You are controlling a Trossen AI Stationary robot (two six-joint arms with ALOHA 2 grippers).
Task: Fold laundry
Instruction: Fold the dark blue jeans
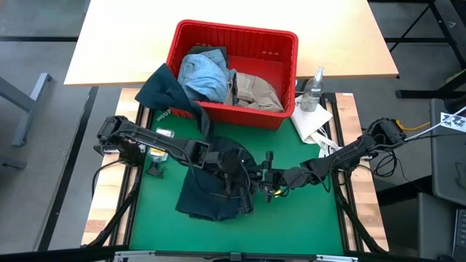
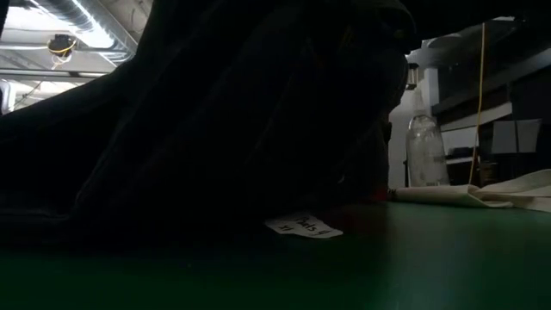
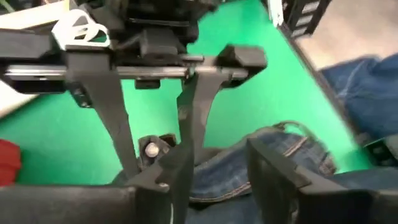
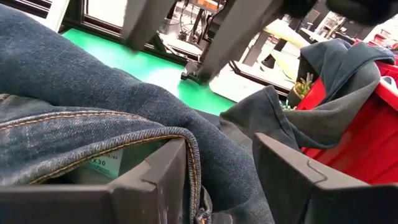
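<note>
The dark navy jeans (image 1: 211, 191) lie bunched on the green mat of the desk (image 1: 306, 218), in front of the red basket (image 1: 234, 73), with both arms meeting over the heap. The left claw (image 1: 244, 188) hangs low over the denim with its fingers parted and nothing visibly between them; in its own wrist view a seam shows just ahead of the fingers. The right claw (image 1: 271, 188) is spread too, with the stitched edge of the jeans lying against one finger (image 4: 163, 180), though I cannot say for sure that cloth sits between the fingers. The main risk, as I judge it, is that neither claw has a firm hold, so a lift could bring up one layer only and leave the garment twisted. The two claws are also close together and could knock each other. The jeans look crumpled and doubled, a paper tag (image 2: 303, 226) poking out at one edge. A dark blue-grey piece (image 1: 171, 91) hangs over the basket rim; light blue denim (image 1: 204, 73) and a beige khaki piece (image 1: 255, 91) wait inside.
</note>
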